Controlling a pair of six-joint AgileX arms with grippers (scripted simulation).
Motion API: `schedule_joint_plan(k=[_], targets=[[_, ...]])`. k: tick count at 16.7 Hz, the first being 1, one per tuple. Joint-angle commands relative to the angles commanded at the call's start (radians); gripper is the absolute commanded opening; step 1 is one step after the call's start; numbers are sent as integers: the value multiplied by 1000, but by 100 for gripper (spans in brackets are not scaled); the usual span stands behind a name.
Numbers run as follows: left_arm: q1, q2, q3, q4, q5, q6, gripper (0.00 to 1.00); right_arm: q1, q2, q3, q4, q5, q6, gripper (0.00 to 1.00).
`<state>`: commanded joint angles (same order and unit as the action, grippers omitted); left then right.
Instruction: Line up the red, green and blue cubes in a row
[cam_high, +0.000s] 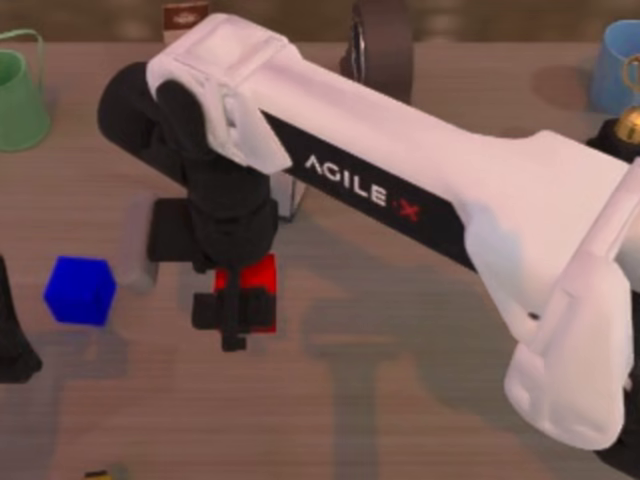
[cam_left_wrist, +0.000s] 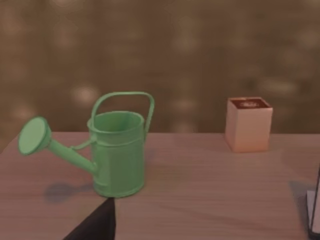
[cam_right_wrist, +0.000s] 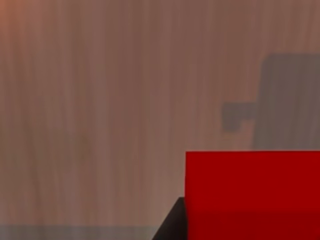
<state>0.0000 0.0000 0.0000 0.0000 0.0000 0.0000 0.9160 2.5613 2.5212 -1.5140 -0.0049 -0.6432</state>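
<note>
Table (cam_high: 400, 420): wood top, wide bare stretch across the near middle and near right, only arm shadows on it.

Right arm (cam_high: 440, 200): big white link reaches from the right edge diagonally across to left of centre, covering much of the middle and far table. Whatever lies under it is hidden; green cube not seen in any view.

Right gripper (cam_high: 234, 310): pointing down over the red cube (cam_high: 262, 275), black fingers straddling it. The right wrist view shows the cube filling the frame corner with a dark finger edge right against its side. Looks closed on the cube, but whether it's lifted or on the table I can't tell.

Left arm (cam_high: 12, 340): parked at the left edge, only a black sliver in the top view. Its gripper state: can't tell.

Watering can (cam_left_wrist: 107, 150): green, far left corner, upright, spout toward the edge.

Dark wheel-like object (cam_high: 382, 45): far edge, centre, partly behind the arm.

Blue cup (cam_high: 618, 65): far right corner, a brass bell (cam_high: 630, 122) just beside it.

Tan box (cam_left_wrist: 248, 124): far edge, well apart from the can, open table between them.

Blue cube (cam_high: 80, 290): left side, near the left arm, apart from the red cube with a clear gap between.
</note>
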Motion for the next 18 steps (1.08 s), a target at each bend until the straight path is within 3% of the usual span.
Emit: schedule_joint_plan(k=[10, 15, 18], targets=[[0, 0, 0, 0, 0, 0, 100, 3, -27, -319, 288, 0, 0, 0], [0, 0, 0, 0, 0, 0, 100, 4, -27, -334, 303, 1, -1, 0], [0, 0, 0, 0, 0, 0, 100, 4, -27, -334, 303, 1, -1, 23]])
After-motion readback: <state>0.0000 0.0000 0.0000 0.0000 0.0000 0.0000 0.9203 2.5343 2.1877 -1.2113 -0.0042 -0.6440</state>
